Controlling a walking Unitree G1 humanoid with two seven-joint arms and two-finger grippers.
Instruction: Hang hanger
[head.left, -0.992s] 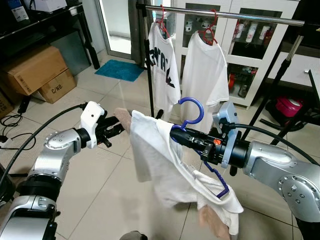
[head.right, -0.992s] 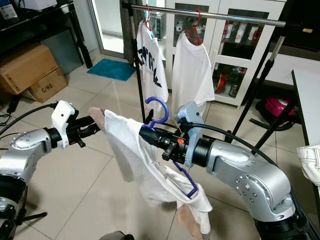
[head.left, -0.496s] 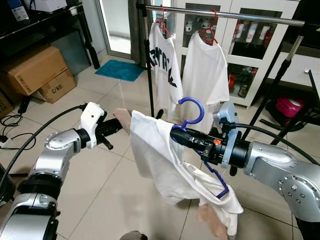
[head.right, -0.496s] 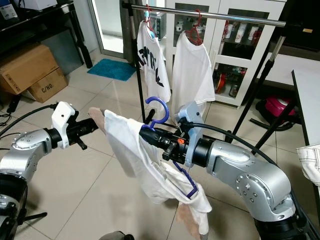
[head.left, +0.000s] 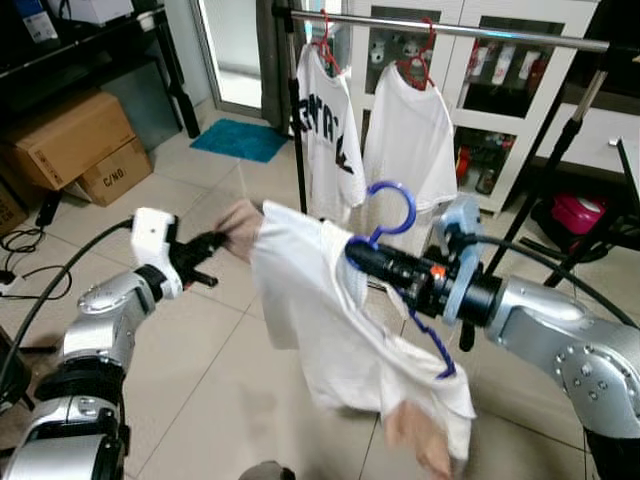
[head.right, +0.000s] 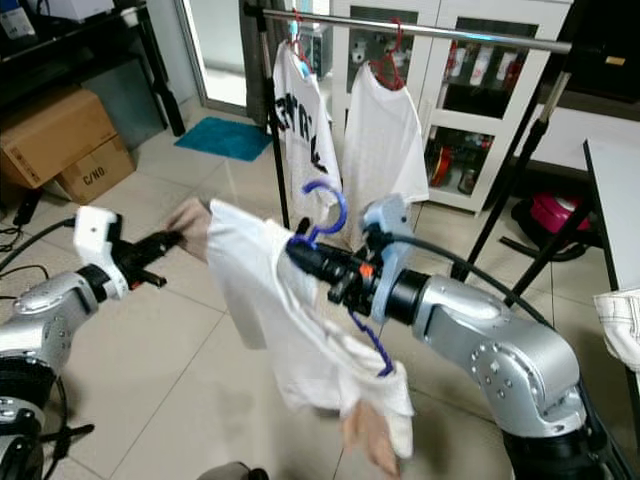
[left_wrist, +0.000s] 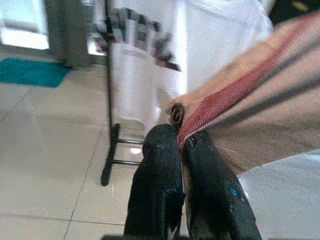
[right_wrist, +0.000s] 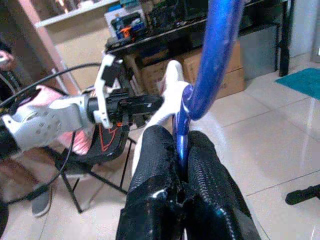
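Blue plastic is the hanger, which sits near the centre of the frame with a white shirt draped over it, and the right gripper has its two black fingers pressed tight on the hanger's neck just under the hook. At middle left, the left gripper pinches the pink hem of the shirt's sleeve between its closed fingers. Along the top of the frame runs a metal rail, where two white shirts hang on red hangers.

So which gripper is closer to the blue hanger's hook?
Right. The right gripper is shut on the blue hanger just below its hook; the left gripper pinches the garment's sleeve, farther off.
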